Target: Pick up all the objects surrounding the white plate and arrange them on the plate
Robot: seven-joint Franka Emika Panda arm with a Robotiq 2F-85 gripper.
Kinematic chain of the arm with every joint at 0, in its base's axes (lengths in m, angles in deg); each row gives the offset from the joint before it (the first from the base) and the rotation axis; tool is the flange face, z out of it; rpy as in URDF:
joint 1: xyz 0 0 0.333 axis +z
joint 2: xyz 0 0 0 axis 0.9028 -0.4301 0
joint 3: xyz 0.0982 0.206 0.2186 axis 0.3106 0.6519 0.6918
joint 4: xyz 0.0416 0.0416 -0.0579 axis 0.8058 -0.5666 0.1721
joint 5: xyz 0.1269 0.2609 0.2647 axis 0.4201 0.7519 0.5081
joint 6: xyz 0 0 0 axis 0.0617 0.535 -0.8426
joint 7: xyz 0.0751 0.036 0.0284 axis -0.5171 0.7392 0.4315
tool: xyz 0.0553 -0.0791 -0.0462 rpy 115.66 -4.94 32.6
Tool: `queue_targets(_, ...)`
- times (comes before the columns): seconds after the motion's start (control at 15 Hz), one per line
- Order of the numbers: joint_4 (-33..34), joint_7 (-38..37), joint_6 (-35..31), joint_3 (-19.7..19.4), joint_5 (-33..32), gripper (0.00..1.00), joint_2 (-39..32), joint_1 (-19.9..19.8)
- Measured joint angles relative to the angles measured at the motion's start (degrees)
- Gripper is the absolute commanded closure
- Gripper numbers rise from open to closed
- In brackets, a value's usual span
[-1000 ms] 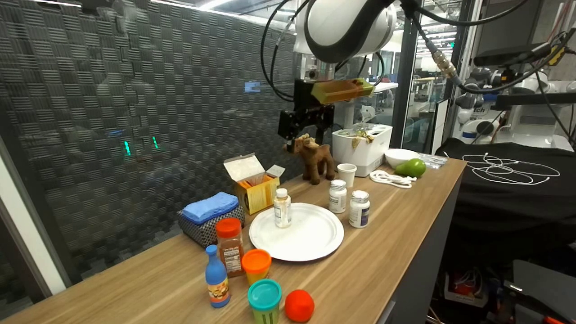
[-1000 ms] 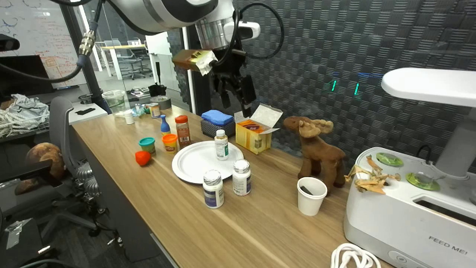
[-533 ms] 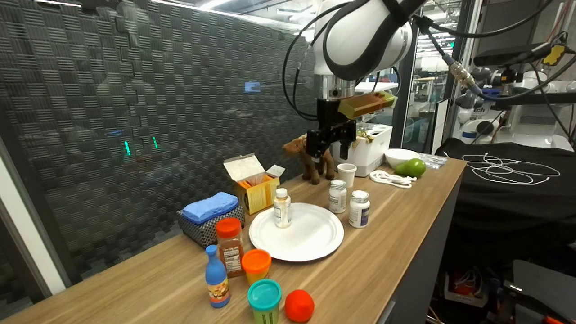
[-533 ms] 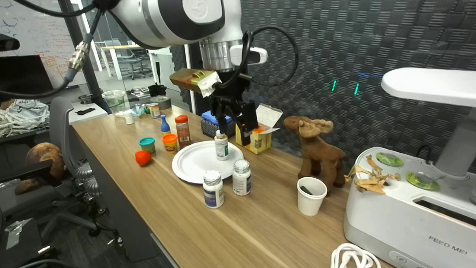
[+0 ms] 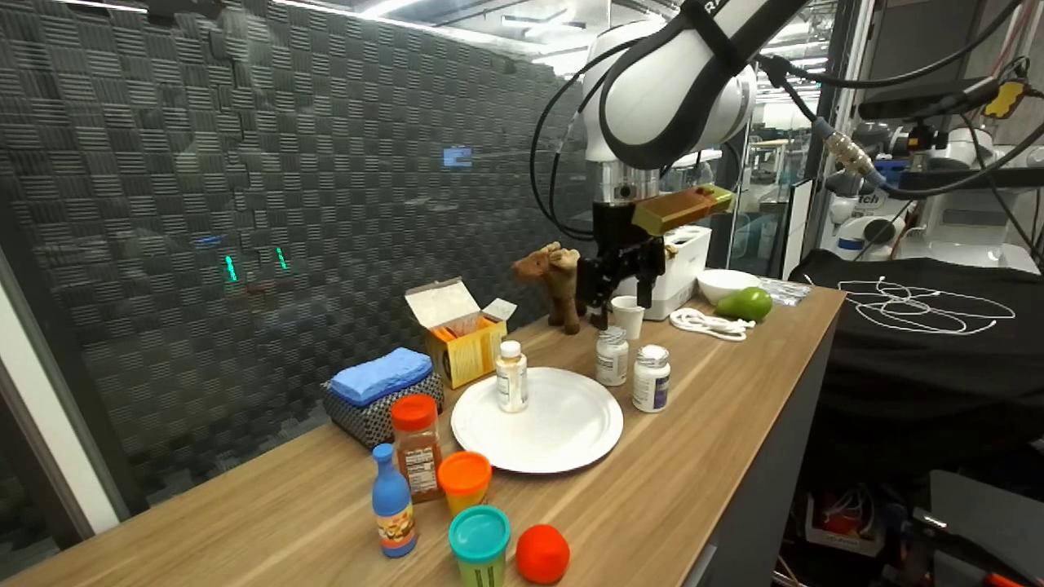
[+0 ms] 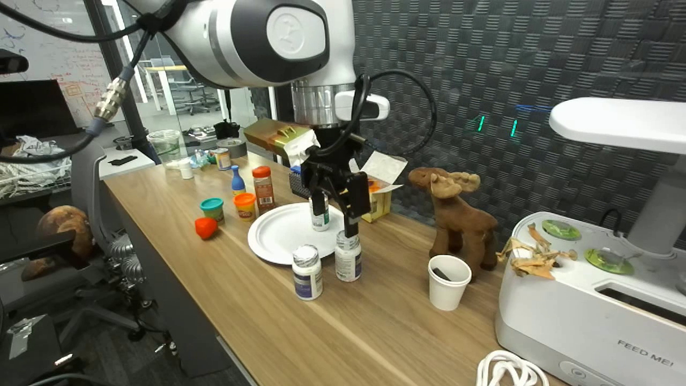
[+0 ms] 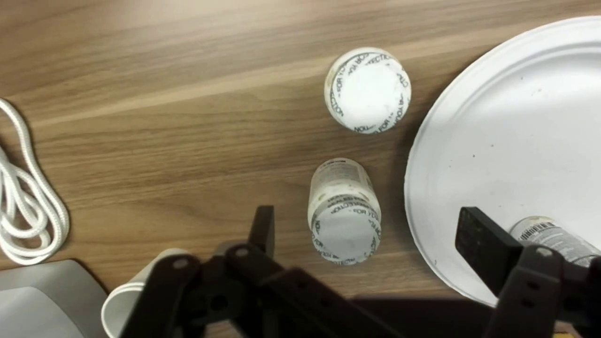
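Jaws stand parted, a white bottle [image 7: 345,211] showing between them in the wrist view.

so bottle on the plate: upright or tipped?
Upright: in an exterior view, the bottle stands on the white plate, cap uppermost.

Gripper [image 7: 368,237]: close; wrist view looks down past it.
Red ball [image 5: 543,554]: nearer than gripper in an exterior view — slanting down.
White planter [image 6: 589,316]: nearer in an exterior view — facing roughly opposite.
Plate [image 7: 488,136]: shared by all.
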Motion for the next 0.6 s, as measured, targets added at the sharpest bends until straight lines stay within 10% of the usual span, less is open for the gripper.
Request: queue_targets(0.6, -0.32, -2.12, -3.47, -0.45, 0.69, 0.0, -2.59, -0.49)
